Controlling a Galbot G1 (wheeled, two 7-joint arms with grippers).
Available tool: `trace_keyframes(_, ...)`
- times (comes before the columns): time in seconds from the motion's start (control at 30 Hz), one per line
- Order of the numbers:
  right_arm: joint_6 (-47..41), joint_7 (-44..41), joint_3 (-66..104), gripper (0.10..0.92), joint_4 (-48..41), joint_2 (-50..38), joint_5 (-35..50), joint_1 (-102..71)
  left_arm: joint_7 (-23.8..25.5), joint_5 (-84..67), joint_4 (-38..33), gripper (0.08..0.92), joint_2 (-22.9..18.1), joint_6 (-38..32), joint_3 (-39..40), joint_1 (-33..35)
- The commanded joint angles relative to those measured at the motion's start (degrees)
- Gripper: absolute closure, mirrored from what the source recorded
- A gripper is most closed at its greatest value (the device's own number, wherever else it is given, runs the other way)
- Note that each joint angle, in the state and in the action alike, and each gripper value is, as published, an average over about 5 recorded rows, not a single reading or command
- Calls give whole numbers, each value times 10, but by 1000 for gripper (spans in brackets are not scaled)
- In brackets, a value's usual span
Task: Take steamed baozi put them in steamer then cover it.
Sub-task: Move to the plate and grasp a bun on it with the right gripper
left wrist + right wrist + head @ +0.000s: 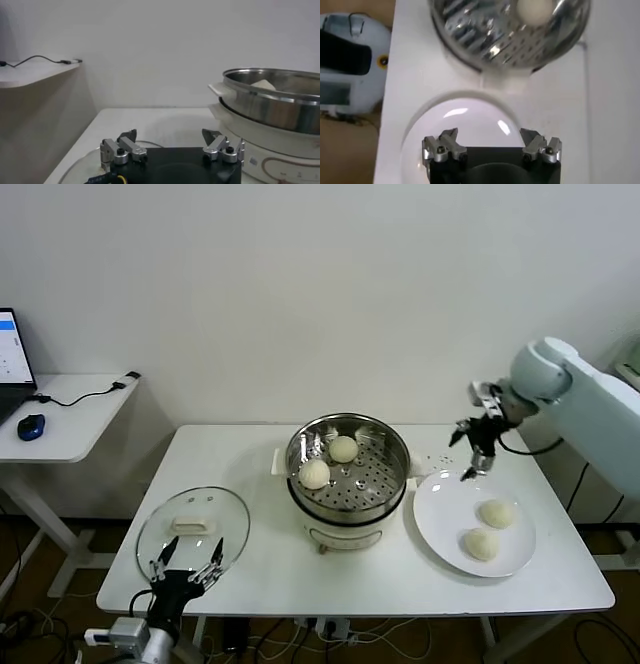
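We judge the step in hand is fetching the third bun. Our right end effector (474, 452) hangs open above the far rim of the plate (440, 514); we should lower straight over the nearer bun (496, 513), closing gently. Two buns sit on the plate, two in the steamer (347, 456) at table centre. One lid (193, 529) lies near-left, our left end effector (187, 569) open over it.

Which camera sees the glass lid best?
The head view: the whole cover lies flat on the table with its white handle showing, the left gripper above its near edge. The left wrist view catches only its rim; the right wrist view shows none.
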Motion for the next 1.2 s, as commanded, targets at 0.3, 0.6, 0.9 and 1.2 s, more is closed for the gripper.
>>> trace_keyframes(0.3, 45, 21, 38, 203, -41, 17, -91, -138, 1, 4, 19, 177, -4, -2, -10, -5)
trace_keyframes(0.6, 49, 45, 65, 203, -51, 39, -128, -181, 1, 4, 24, 177, -3, -4, -12, -6)
trace_keyframes(0.9, 52, 42, 82, 203, -48, 38, -144, -205, 1, 4, 25, 177, -1, -4, -12, -5)
trace_keyframes(1.2, 57, 44, 92, 203, -48, 38, -154, -211, 1, 4, 24, 177, -2, -5, -12, -3)
